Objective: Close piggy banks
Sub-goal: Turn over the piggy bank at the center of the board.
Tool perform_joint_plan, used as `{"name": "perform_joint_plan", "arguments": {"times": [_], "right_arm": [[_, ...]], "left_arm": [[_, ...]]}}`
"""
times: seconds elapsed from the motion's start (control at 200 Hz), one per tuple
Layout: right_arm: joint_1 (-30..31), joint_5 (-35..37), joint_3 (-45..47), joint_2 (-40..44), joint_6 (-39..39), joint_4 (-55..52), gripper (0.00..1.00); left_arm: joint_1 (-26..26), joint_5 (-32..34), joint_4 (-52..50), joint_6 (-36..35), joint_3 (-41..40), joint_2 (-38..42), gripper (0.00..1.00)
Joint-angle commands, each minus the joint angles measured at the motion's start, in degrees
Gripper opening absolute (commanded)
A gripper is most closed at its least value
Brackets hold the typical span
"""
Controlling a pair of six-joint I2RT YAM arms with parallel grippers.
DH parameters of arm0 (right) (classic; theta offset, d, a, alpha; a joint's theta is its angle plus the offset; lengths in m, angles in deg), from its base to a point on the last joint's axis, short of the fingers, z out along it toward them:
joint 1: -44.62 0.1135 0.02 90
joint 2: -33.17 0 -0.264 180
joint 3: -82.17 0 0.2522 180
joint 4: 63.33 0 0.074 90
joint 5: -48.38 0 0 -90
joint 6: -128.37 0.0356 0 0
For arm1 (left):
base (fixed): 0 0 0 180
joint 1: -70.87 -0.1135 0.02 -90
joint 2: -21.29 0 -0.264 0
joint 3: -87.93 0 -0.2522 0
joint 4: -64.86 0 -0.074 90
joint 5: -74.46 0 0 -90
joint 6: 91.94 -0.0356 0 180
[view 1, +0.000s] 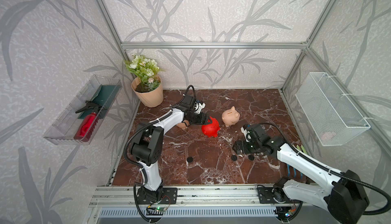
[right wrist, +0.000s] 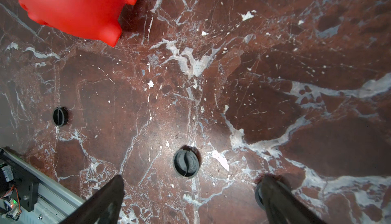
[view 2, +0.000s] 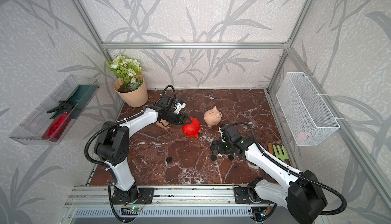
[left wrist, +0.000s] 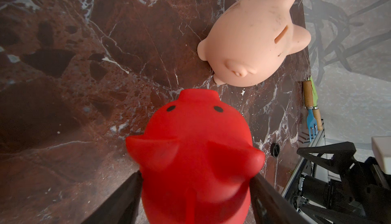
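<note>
Three piggy banks stand out from the flowerpot (view 1: 148, 97) in a top view. The half-hidden peach piggy bank (view 1: 182, 125) is nearest it (the left arm covers most of it), then comes the red piggy bank (view 1: 210, 128), and the upright peach piggy bank (view 1: 230, 117) is farthest. The left gripper (view 1: 208, 120) meets the red one. From the left wrist, we see its black fingers (left wrist: 127, 195) clamped on the red body's sides. From the right wrist, we see the right gripper (right wrist: 192, 178) spread wide and holding nothing, a black disc (right wrist: 186, 163) just ahead of the gap.
</note>
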State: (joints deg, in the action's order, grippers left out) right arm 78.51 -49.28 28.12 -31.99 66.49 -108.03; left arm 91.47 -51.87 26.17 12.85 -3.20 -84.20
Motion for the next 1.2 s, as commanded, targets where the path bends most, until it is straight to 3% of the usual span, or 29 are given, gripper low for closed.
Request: {"name": "perform_joint_plan", "arguments": {"times": [0.0, 0.175, 0.33, 0.485, 0.89, 1.195], "right_arm": [[0.68, 1.39, -0.6, -0.3, 0.62, -1.78, 0.99], [2.81, 4.1, -0.49, -0.79, 0.63, -2.08, 0.97], [6.49, 6.24, -1.22, -3.37, 1.06, -2.41, 0.75], [11.02, 8.42, -2.66, -8.16, 2.63, -2.92, 0.62], [14.88, 8.58, -3.57, -13.56, 4.84, -0.93, 0.47], [15.24, 10.43, -3.91, -16.22, 5.46, -1.23, 0.38]], "left_arm": [[-1.1, 1.27, -3.75, -0.98, -1.89, 0.29, 0.8], [-2.83, 0.52, -3.93, -1.03, -2.5, 0.26, 0.8], [-3.61, -0.01, -3.71, -1.19, -2.87, 0.13, 0.79], [-3.9, -0.62, -2.96, -1.19, -2.95, -0.32, 0.79], [-3.07, 3.3, -2.87, 0.44, -2.45, 4.54, 0.93], [-2.58, 5.3, -5.17, 0.19, -1.81, 6.92, 0.94]]}}
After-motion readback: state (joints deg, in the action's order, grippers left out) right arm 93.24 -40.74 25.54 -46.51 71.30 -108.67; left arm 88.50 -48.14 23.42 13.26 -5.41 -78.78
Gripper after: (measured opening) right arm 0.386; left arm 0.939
